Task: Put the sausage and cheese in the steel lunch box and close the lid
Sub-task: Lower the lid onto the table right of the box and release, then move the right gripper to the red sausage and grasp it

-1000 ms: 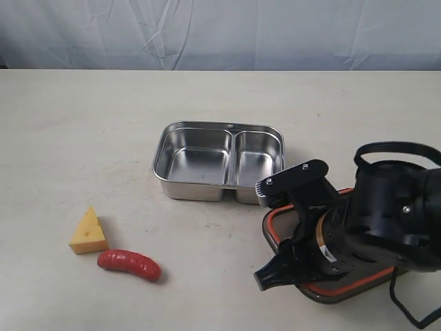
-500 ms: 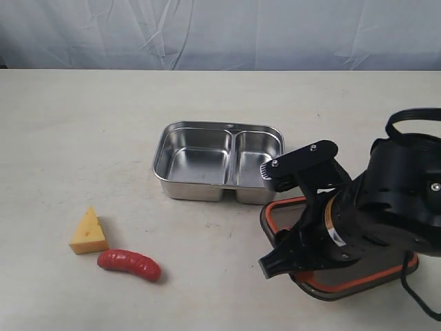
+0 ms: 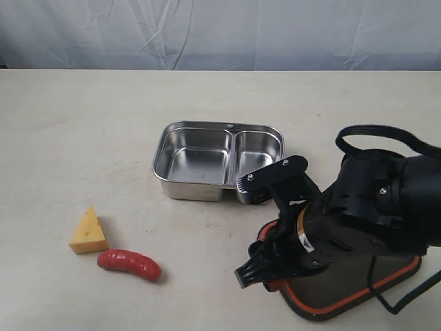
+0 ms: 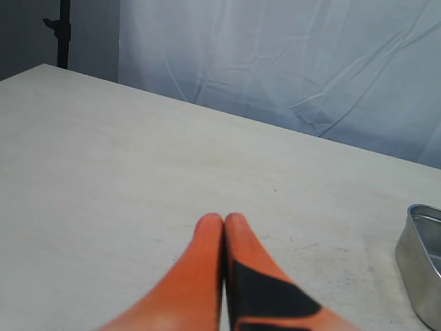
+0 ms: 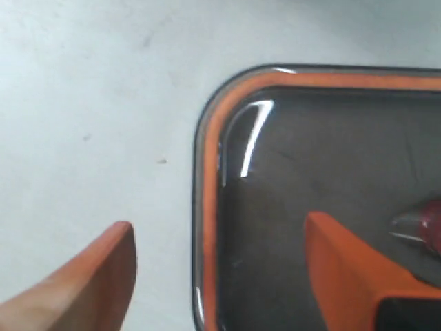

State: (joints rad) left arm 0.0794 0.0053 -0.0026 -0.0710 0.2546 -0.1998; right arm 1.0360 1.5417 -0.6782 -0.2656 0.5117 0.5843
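Note:
The steel lunch box (image 3: 219, 160) stands open in the middle of the table, both compartments empty; its edge (image 4: 420, 265) shows in the left wrist view. The yellow cheese wedge (image 3: 89, 232) and the red sausage (image 3: 129, 264) lie side by side at the front left. The dark lid (image 3: 344, 293) with its orange rim lies flat at the front right, mostly under the right arm. My right gripper (image 5: 217, 255) is open, one finger over the table and the other over the lid (image 5: 317, 172), straddling its edge. My left gripper (image 4: 224, 224) is shut on nothing, above bare table.
A pale blue cloth backdrop (image 3: 220, 34) hangs behind the table. A black cable (image 3: 372, 134) loops over the right arm. A dark stand (image 4: 63, 31) rises beyond the table's far corner in the left wrist view.
The right arm has swung left and forward over the lid. The lid has shifted a little on the table. Cheese, sausage and lunch box lie as before.

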